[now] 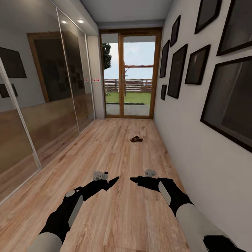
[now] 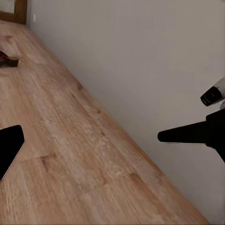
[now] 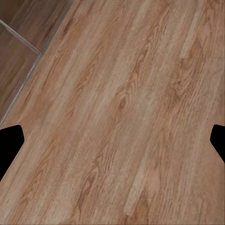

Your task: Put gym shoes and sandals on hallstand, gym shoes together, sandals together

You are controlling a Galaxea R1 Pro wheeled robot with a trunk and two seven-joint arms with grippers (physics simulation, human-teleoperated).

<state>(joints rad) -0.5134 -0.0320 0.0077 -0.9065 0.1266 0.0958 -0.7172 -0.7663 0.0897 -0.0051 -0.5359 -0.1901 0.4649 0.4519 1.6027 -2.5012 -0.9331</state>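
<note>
Approach stage: your left gripper (image 1: 113,181) and right gripper (image 1: 134,180) hover empty, jaws spread, over the corridor floor (image 1: 115,217); one brown sandal (image 1: 136,139) lies well ahead near the right wall (image 1: 182,154), so drive forward before reaching.

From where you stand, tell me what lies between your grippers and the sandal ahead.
Nothing visible. Bare floor runs from the left gripper and right gripper to the sandal, which lies farther down the corridor toward the glass door, near the right wall. Both grippers hold nothing.
</note>
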